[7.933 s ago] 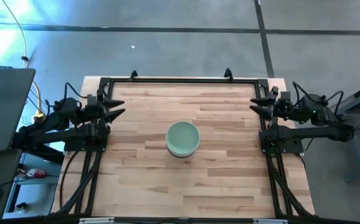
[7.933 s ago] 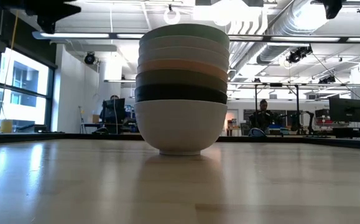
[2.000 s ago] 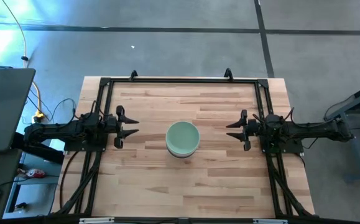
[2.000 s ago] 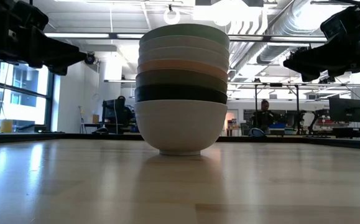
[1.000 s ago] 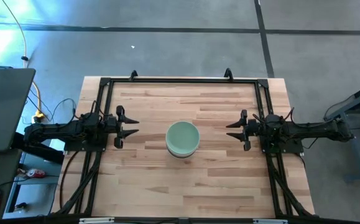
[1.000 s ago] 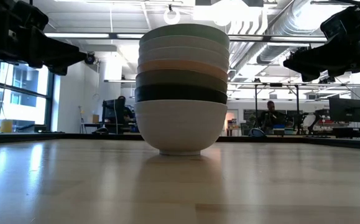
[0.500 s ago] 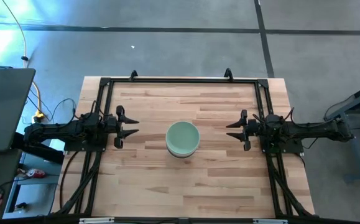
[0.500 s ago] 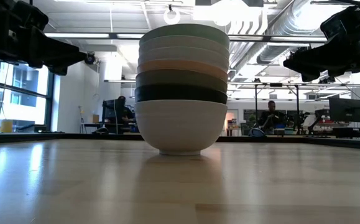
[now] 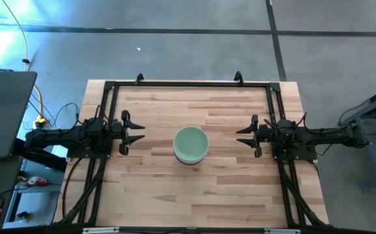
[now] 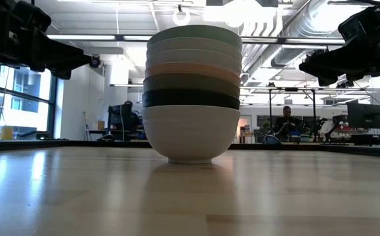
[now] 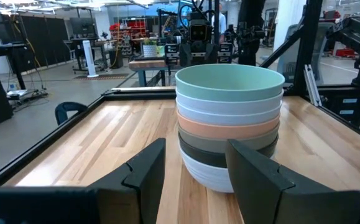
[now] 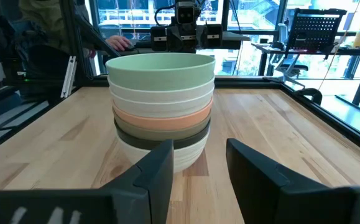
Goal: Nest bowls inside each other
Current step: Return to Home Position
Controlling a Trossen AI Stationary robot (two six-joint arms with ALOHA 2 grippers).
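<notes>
Both arms have moved lower and slightly inward from the tabletop's (image 9: 226,195) sides. Left pincer (image 9: 134,132), right pincer (image 9: 241,136): fingers spread, holding nothing. Seven nested bowls (image 9: 191,144): one stack, ahead of each pincer, between both; pale green uppermost.

Past the left tool's (image 11: 195,149) parted fingers (image 11: 145,171), nested bowls (image 11: 229,118) stand on the table (image 11: 120,130).

We look straight down on the whole counter (image 9: 149,188) from above; level across it from its surface, close to the bowl stack (image 10: 191,92); each wrist camera faces that stack from opposite sides
</notes>
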